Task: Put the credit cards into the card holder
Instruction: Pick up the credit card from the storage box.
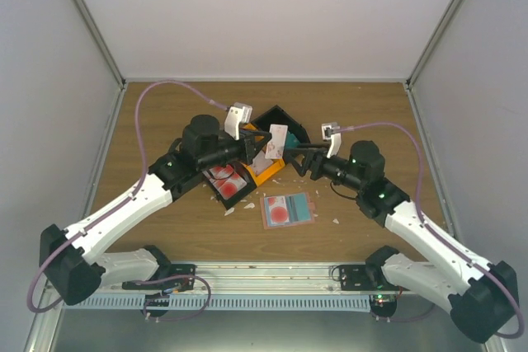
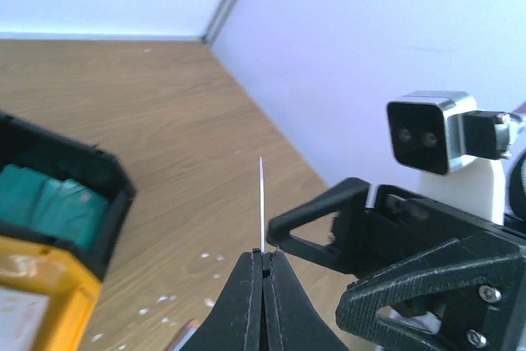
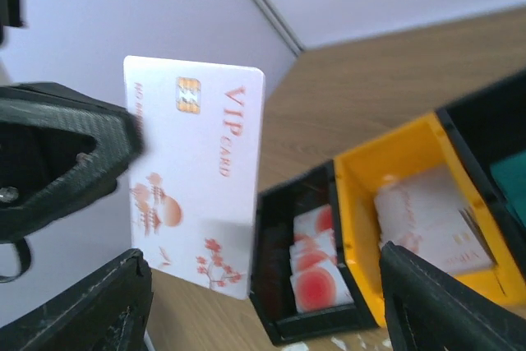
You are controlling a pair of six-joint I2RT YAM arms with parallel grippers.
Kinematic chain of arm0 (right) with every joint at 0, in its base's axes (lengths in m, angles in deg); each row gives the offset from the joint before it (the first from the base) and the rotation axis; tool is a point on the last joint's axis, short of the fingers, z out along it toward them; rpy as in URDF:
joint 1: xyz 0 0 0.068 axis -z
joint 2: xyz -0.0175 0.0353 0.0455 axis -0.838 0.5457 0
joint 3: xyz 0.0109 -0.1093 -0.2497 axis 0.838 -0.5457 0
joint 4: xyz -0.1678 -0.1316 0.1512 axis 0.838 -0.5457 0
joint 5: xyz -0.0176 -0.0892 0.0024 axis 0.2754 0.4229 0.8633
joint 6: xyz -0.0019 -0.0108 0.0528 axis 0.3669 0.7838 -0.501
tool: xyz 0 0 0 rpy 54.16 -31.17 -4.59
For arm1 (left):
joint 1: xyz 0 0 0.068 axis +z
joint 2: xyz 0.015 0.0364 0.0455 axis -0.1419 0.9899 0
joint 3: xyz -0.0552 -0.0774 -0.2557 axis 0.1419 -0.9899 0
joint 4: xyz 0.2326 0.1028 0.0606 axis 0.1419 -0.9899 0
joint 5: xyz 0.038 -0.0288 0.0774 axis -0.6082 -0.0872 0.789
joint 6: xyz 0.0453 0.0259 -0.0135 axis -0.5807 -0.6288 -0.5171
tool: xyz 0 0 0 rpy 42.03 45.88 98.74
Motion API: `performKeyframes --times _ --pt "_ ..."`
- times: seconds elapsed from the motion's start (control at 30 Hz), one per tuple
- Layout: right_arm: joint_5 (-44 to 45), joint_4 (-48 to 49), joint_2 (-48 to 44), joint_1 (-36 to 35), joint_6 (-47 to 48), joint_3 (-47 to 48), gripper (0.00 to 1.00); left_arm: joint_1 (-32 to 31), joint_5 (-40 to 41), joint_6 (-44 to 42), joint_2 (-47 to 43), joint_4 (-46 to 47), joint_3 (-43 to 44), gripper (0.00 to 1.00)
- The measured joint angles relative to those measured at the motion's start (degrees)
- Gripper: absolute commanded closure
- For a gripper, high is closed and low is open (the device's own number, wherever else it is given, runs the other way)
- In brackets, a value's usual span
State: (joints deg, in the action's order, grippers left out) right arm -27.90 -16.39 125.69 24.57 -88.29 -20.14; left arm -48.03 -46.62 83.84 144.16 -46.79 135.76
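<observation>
Left claw [image 2: 261,285], bottom centre of its view, is clamped shut on the lower edge of the card [image 2: 261,203]. Right claw [image 1: 299,154] stands wide, holding nothing. Wallet [image 1: 289,209] lies open on the surface [image 1: 165,121], centre of the overhead view. Watch that thin grip: the card can pivot and fall into the bins [image 3: 362,178].

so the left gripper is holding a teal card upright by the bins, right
Not quite. The card pinched in the left gripper is white with red print and the words VIP CARD, not teal; the right wrist view shows its face plainly. The rest holds: it stands upright by the bins.
</observation>
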Motion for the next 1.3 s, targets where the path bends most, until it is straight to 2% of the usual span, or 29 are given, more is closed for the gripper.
performKeyframes --times 0.13,0.3,0.6,0.7,0.9,1.0,1.1,1.2,1.3 --pt "-2.19 2.75 -2.69 0.02 -0.46 -0.11 0.22 -0.02 -4.79 2.91 -2.10 6.01 -2.25 1.00" --pt "-4.04 5.70 -4.04 0.13 -3.10 -0.09 0.30 -0.04 -9.07 6.51 -3.06 11.04 -3.23 1.00" --pt "-11.56 15.21 3.10 0.39 -11.10 0.24 0.53 0.66 -11.30 9.81 -3.67 12.17 -3.30 1.00" --pt "-13.46 18.18 3.58 0.44 -13.31 -0.07 0.57 1.16 -11.65 10.60 -3.80 12.17 -3.34 1.00" --pt "-14.99 21.66 2.16 0.46 -15.76 -2.12 0.73 2.12 -12.17 11.87 -4.52 12.04 -3.45 1.00" --pt "-15.08 22.10 1.27 0.50 -16.13 -2.49 0.87 3.04 -12.81 12.55 -4.55 11.80 -3.63 1.00" --pt "-15.17 22.99 1.07 0.55 -17.09 -2.54 0.99 3.78 -13.90 13.05 -4.55 11.67 -3.74 0.88" --pt "-16.00 23.80 1.07 0.50 -17.57 -2.56 0.99 4.48 -15.45 13.33 -4.46 11.32 -3.74 0.74" --pt "-16.31 24.06 1.05 0.55 -18.03 -2.56 1.00 4.85 -18.14 13.20 -4.20 10.86 -3.74 0.74"
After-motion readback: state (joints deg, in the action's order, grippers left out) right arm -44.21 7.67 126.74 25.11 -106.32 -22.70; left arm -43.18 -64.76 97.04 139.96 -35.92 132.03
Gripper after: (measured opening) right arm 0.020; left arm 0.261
